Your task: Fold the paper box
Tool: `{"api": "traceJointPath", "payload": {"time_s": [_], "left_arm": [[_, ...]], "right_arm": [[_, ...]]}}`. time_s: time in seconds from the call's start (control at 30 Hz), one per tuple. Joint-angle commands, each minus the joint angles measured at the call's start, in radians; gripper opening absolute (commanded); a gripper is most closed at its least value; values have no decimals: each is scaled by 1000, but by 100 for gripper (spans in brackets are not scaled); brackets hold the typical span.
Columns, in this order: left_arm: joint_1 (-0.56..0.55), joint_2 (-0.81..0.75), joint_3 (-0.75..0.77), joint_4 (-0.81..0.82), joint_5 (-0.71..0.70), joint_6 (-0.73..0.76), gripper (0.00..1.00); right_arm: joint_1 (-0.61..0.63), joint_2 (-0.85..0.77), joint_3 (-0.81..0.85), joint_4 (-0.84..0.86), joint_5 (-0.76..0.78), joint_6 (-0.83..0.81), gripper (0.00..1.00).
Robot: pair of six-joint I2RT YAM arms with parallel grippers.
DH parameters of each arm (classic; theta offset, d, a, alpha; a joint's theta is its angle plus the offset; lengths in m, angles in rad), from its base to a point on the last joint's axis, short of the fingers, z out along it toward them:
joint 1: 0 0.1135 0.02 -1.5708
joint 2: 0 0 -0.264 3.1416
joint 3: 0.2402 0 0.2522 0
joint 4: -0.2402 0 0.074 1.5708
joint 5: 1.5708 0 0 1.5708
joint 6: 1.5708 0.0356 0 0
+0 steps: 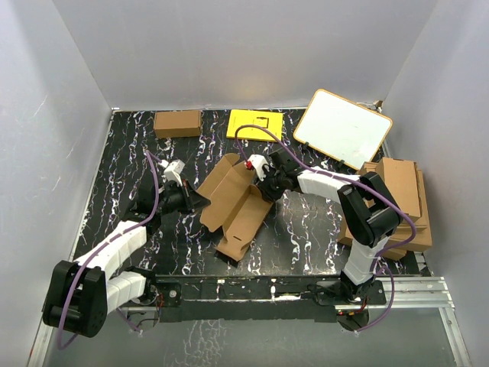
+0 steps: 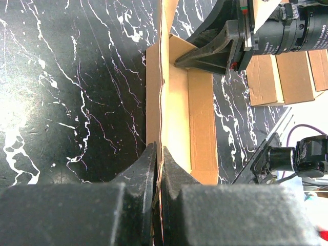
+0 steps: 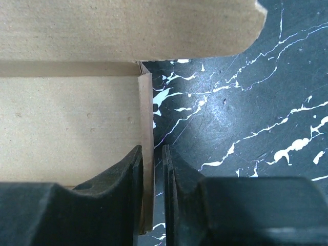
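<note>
The paper box [image 1: 243,210], plain brown cardboard, lies half unfolded mid-table with its walls and flaps raised. My left gripper [image 1: 200,201] is at its left edge. In the left wrist view the jaws [image 2: 160,169] are shut on a thin upright wall of the box [image 2: 179,113]. My right gripper [image 1: 263,182] is at the box's far right side. In the right wrist view its jaws [image 3: 152,174] stand slightly apart around a wall edge of the box [image 3: 66,118]. The edge rests against the left finger [image 3: 128,179], and dark table shows between it and the right finger.
A smaller brown carton [image 1: 177,122] and a yellow sheet [image 1: 254,124] lie at the back. A white board [image 1: 342,128] leans at the back right. A pile of larger cardboard boxes [image 1: 397,202] sits beside the right arm. White walls enclose the black marbled table [image 1: 306,229].
</note>
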Motion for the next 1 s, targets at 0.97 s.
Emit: {"api": "traceJointPath", "payload": {"time_s": [0.97], "left_arm": [[5,-8,52,-36,39,28,0]], "right_arm": [[39,-17,-38,123,182,8,8]]}}
